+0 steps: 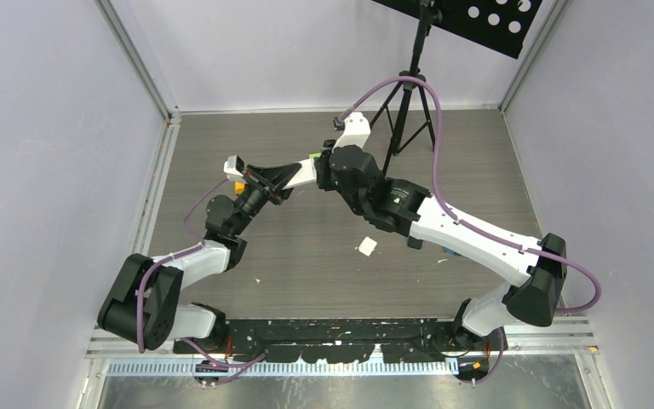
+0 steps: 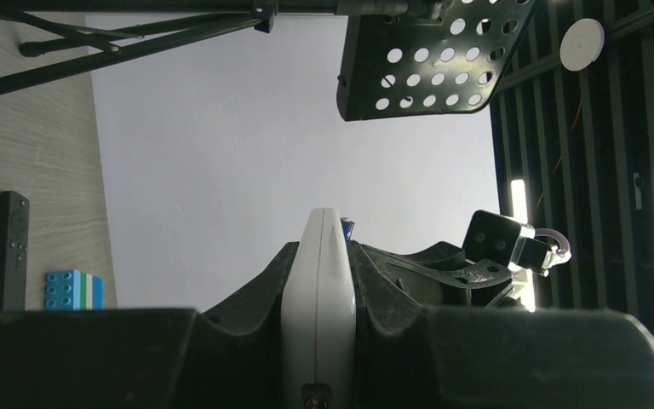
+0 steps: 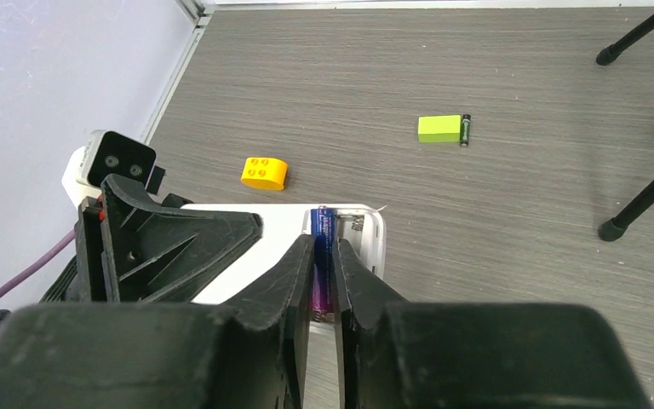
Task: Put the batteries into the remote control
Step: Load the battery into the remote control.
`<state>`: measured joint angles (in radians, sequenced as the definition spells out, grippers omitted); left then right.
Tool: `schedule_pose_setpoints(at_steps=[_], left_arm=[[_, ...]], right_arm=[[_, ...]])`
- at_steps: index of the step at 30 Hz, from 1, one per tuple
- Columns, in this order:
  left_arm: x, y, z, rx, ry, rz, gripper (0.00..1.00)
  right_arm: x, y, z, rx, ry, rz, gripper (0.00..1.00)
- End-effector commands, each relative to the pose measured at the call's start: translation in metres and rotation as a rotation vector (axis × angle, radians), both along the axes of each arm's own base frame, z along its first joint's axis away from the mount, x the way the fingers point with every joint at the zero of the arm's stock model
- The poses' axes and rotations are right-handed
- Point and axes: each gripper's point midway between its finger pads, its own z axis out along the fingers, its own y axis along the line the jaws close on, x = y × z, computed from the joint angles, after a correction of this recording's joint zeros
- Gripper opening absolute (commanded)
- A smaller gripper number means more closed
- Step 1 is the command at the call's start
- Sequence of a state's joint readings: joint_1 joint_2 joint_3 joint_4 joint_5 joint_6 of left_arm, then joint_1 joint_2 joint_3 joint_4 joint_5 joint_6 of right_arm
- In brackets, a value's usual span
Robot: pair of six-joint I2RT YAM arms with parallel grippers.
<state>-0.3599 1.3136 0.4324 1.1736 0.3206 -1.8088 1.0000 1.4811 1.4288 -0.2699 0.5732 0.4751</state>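
The left pincer [image 2: 319, 256] grips the remote [image 2: 318, 307]. The right pincer [image 3: 325, 249] pinches a blue battery [image 3: 322, 223] into it. Another battery [image 3: 466, 129] waits.

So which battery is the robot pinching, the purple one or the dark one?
The blue-purple battery, pinched in the right gripper at the white remote. The dark battery lies loose beside the lime block.
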Motion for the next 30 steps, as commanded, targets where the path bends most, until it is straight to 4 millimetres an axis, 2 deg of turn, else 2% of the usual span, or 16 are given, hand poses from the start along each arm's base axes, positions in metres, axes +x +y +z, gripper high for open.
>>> schedule_pose_setpoints(at_steps=[1, 9, 16, 18, 22, 23, 25, 30], left_arm=[[-0.014, 0.007, 0.049, -0.103, -0.17, 0.001, 0.0], [-0.01, 0.005, 0.048, -0.08, -0.192, 0.014, 0.0], [-0.008, 0.006, 0.046, -0.065, -0.204, 0.034, 0.0], [-0.008, 0.006, 0.047, -0.055, -0.218, 0.041, 0.0], [-0.009, 0.006, 0.048, -0.028, -0.249, 0.056, 0.0], [-0.009, 0.006, 0.048, -0.021, -0.258, 0.06, 0.0], [-0.01, 0.007, 0.049, -0.013, -0.272, 0.065, 0.0], [-0.015, 0.009, 0.057, -0.006, -0.307, 0.078, 0.0]], right_arm=[[-0.01, -0.012, 0.011, 0.052, 0.022, -0.015, 0.2], [-0.024, -0.019, 0.03, 0.144, 0.041, 0.011, 0.27], [-0.044, -0.025, 0.048, 0.345, 0.121, 0.036, 0.3], [-0.05, -0.027, 0.05, 0.434, 0.158, 0.022, 0.38], [-0.056, -0.022, 0.048, 0.632, 0.239, 0.002, 0.7], [-0.057, -0.02, 0.047, 0.659, 0.252, 0.004, 0.74], [-0.056, -0.013, 0.046, 0.725, 0.291, -0.003, 0.78], [-0.05, 0.005, 0.042, 0.865, 0.365, -0.015, 0.79]])
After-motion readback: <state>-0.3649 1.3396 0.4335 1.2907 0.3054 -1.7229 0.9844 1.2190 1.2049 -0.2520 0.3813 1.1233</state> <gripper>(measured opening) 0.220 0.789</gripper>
